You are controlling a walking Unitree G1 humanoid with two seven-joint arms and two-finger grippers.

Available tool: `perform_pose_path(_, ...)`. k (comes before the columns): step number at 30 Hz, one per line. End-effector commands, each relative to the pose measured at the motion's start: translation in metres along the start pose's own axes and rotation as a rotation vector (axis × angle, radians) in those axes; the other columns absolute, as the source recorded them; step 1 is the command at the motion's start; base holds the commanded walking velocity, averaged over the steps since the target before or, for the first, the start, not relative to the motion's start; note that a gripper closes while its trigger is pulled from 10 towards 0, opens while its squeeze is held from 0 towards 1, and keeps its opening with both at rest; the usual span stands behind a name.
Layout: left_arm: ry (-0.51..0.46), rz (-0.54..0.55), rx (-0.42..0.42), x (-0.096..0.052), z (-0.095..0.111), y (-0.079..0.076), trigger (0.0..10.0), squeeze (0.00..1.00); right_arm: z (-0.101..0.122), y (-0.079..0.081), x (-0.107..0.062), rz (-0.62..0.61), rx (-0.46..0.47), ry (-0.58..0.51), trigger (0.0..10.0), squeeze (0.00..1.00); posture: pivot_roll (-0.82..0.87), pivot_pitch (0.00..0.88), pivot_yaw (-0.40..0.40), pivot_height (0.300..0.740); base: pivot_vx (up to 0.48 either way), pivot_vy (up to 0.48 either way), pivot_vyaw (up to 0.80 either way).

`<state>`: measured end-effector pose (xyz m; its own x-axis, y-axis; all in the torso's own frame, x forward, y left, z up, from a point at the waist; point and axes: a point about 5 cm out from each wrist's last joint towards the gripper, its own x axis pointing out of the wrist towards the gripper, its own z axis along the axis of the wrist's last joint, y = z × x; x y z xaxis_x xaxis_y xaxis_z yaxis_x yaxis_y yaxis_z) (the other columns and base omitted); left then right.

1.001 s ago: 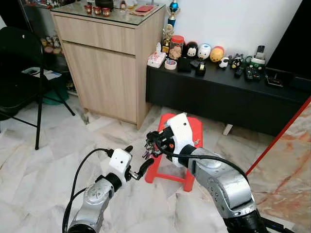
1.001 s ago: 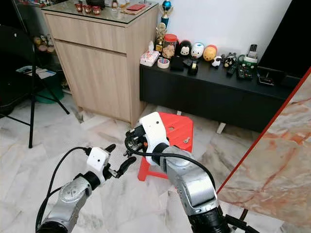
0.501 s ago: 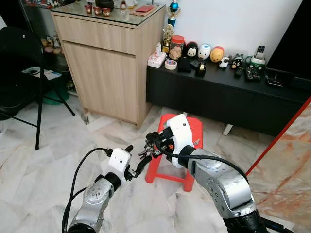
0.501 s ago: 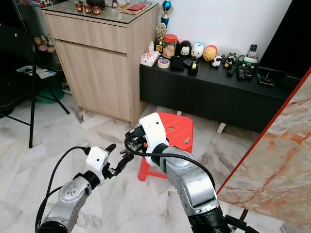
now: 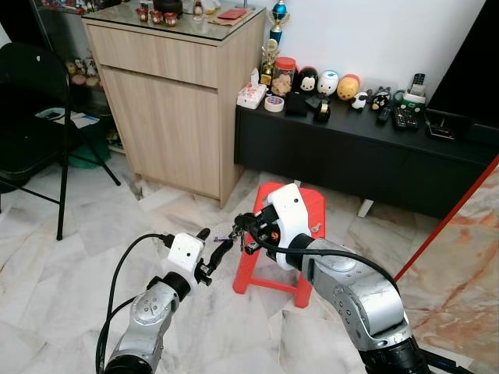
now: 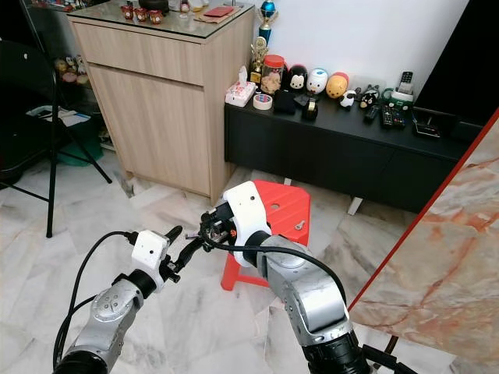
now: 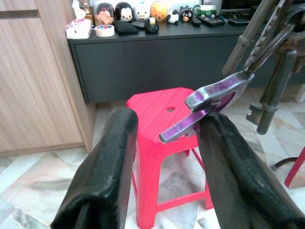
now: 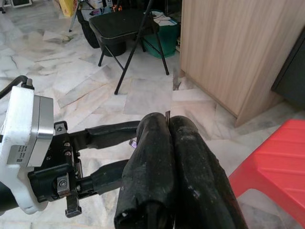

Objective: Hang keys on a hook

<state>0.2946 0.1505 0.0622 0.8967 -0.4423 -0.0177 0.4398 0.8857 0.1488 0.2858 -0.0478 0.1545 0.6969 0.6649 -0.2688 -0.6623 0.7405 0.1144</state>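
From the left eye view, the two arms meet low over the marble floor (image 5: pixel 62 257), in front of a red stool (image 5: pixel 308 204). The right gripper (image 5: pixel 240 227) has its black fingers pressed together on the keys (image 5: pixel 251 243), which dangle just off the stool's near corner. The left gripper (image 5: pixel 214 248) reaches up toward the bunch from below, fingers parted, their tips right at the keys. Behind stand a wooden cabinet (image 5: pixel 175 101) and a long black tabletop (image 5: pixel 366 132) crowded with small figurines (a tape roll and a remote among them). A black folding chair (image 5: pixel 31 109) stands at the left.

The right eye view gives the same scene: the left gripper (image 6: pixel 189 248) stretches up to the right gripper (image 6: pixel 210 228), and the keys hang between the two arms.

In the left wrist view the two black fingers (image 7: pixel 107 171) stand well apart. A purple-tinted key (image 7: pixel 209 98) pokes into the gap and lies against the inside of one finger; more dark keys hang beside it from a ring. The red stool sits beyond them.

In the right wrist view the fingers (image 8: pixel 157 176) are clamped tight, with a thin sliver of metal showing at the seam between the tips. The left gripper (image 8: pixel 116 152) lies just beyond, open, with the floor and chair behind.
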Motion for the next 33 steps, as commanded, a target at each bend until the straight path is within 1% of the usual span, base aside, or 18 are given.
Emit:
perform_pose_path(1, -0.019, -0.009, 0.002, 0.0022, 0.0027, -0.0011, 0.0, 0.00, 0.0058, 0.0016, -0.0033, 0.006, -0.007, -0.025, 10.0, 0.00, 0.06, 0.000, -0.120, 0.740, 0.000, 0.000, 0.00)
perform_pose_path(6, -0.018, -0.057, -0.006, 0.0012, 0.0021, -0.0057, 0.0, 0.00, 0.0058, 0.0007, -0.0032, 0.006, -0.009, -0.025, 10.0, 0.00, 0.06, 0.000, -0.120, 0.740, 0.000, 0.000, 0.00)
perform_pose_path(22, -0.002, -0.129, -0.011, -0.0026, -0.0010, -0.0102, 0.0, 0.00, 0.0060, -0.0077, -0.0035, -0.008, -0.025, -0.018, 10.0, 0.00, 0.06, 0.000, -0.122, 0.740, 0.000, 0.000, 0.00)
perform_pose_path(33, 0.002, -0.097, 0.004, -0.0026, -0.0010, -0.0060, 0.0, 0.00, 0.0060, -0.0078, -0.0035, -0.009, -0.022, -0.019, 10.0, 0.00, 0.06, 0.000, -0.122, 0.740, 0.000, 0.000, 0.00)
